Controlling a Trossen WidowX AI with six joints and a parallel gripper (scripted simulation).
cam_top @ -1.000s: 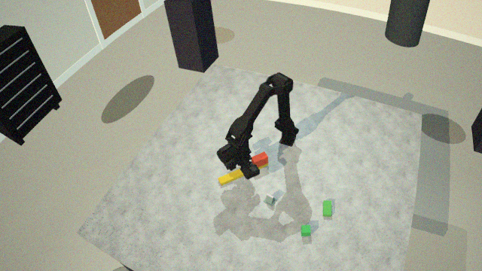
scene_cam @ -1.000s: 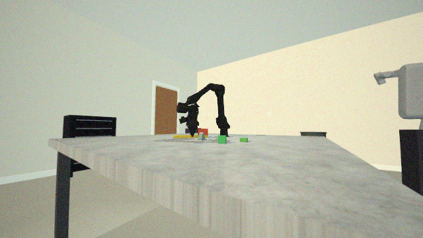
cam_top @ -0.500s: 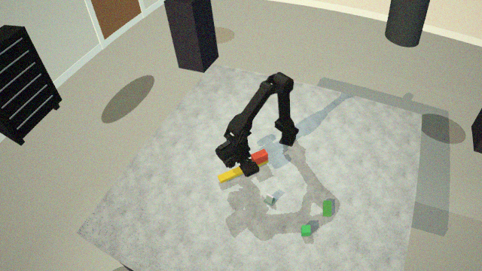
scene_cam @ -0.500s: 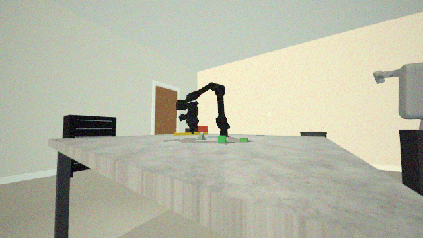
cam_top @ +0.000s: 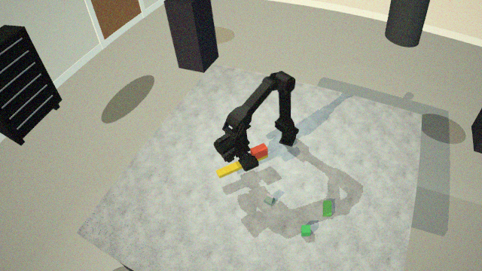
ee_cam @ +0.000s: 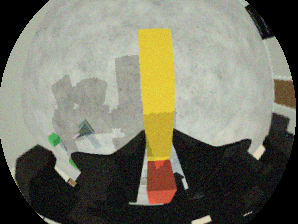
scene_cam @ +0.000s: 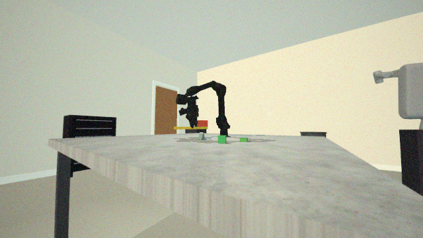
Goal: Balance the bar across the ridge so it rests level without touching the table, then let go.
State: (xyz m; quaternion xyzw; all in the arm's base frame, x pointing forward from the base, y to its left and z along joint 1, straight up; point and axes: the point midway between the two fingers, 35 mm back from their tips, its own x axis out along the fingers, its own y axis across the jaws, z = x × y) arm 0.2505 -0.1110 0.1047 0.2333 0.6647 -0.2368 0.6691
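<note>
The yellow bar [cam_top: 228, 169] [scene_cam: 181, 127] [ee_cam: 157, 75] has a red block [cam_top: 259, 150] [scene_cam: 202, 123] [ee_cam: 161, 182] on one end. My gripper [cam_top: 249, 165] [scene_cam: 193, 126] [ee_cam: 158, 132] is shut on the bar beside the red block. In the exterior view the bar is about level and raised above the table [cam_top: 181, 211] [scene_cam: 149, 165]. The small grey-green ridge [cam_top: 269, 200] [scene_cam: 201, 136] [ee_cam: 85, 128] stands on the table, apart from the bar, with nothing on it. The fingers hide part of the bar in the top and exterior views.
A green cube [cam_top: 306, 230] [scene_cam: 222, 139] [ee_cam: 54, 139] and a flatter green block [cam_top: 327, 208] [scene_cam: 244, 139] stand on the table beyond the ridge from the bar. The arm's shadow falls across the table around the ridge.
</note>
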